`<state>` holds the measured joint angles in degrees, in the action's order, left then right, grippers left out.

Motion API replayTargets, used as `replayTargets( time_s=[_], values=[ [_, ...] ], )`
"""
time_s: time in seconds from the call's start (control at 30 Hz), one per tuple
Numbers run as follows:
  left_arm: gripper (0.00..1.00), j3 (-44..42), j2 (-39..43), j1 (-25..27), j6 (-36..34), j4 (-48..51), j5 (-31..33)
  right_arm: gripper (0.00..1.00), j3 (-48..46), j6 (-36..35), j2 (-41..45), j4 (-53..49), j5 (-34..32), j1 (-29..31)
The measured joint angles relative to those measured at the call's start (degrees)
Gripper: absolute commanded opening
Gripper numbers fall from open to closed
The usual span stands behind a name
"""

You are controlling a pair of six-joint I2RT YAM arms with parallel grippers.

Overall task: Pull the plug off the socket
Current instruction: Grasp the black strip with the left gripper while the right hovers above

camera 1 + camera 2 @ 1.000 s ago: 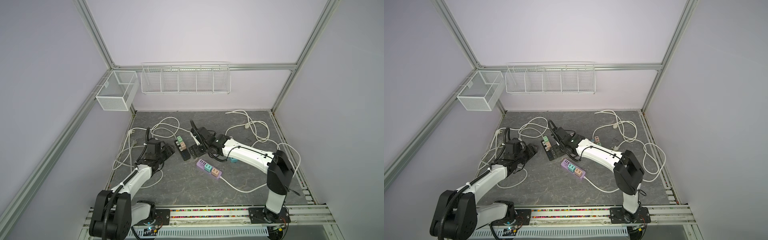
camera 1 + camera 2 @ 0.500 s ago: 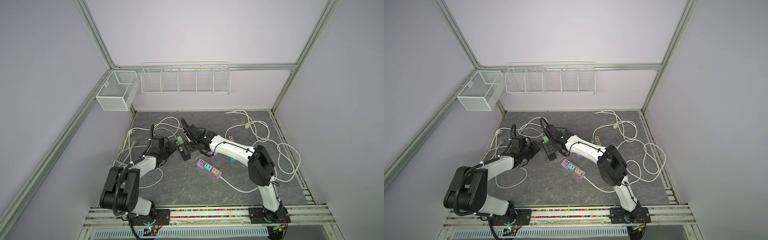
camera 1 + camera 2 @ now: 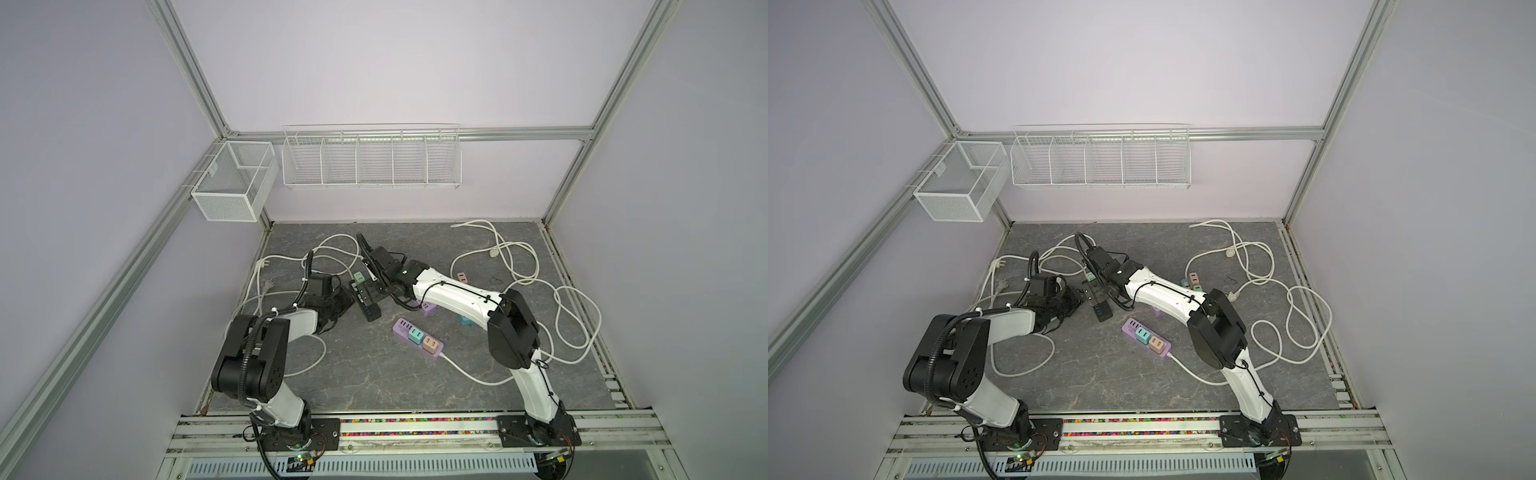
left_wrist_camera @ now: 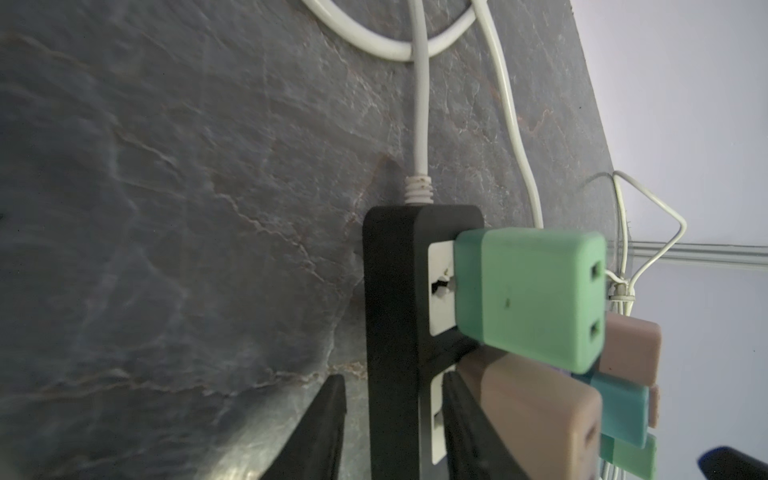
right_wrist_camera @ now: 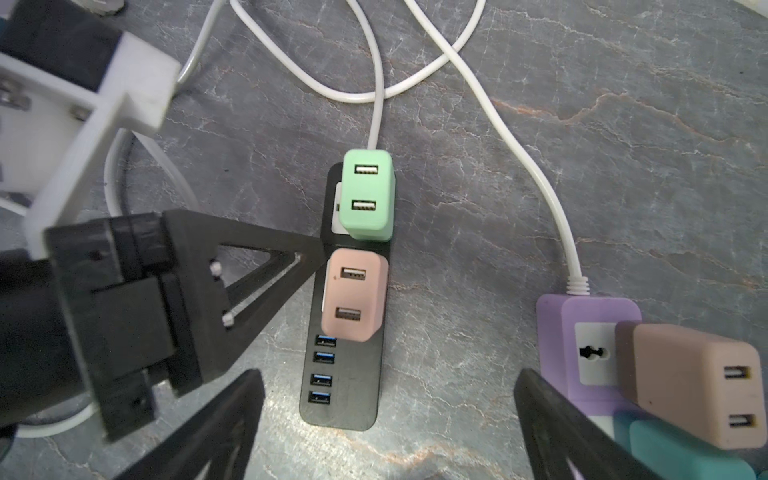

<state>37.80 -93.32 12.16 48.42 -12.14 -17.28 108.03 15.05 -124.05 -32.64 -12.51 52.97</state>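
Power strip (image 5: 353, 374) (black) sits inside narrow-set left pincer (image 4: 390, 399), grip uncertain; right pincer (image 5: 386, 374) gapes wide, empty.

You will find no readable text, brand, number or sign on anything in these views. The black power strip (image 5: 353, 411) just ahead of the right gripper (image 5: 386, 374), the green plug (image 5: 368, 195) and pink plug (image 5: 355, 295) seated on it, and the purple power strip (image 5: 555, 332) beside one of its fingers all show plain, unmarked faces. In both top views everything is too small for you to read any print.
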Motion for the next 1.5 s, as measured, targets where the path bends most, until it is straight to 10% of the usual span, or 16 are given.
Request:
replayTargets(
  time_s=[0.63, 1.0, 1.5],
  values=[
    [0.14, 0.9, -3.5, 5.1, 3.3, -5.6, -1.4, 0.95, -3.1, -1.0, 0.1, -0.5, -0.3, -0.2],
    [0.18, -0.6, -2.5, 9.1, 6.3, -7.4, -0.5, 0.94, -6.1, -2.1, 2.1, -1.0, -0.7, -1.8],
    [0.23, 12.8, 0.0, -2.0, -1.2, 5.0, 2.4, 0.92, -7.0, -4.0, 4.2, 0.2, 1.9, -3.7]
  ],
)
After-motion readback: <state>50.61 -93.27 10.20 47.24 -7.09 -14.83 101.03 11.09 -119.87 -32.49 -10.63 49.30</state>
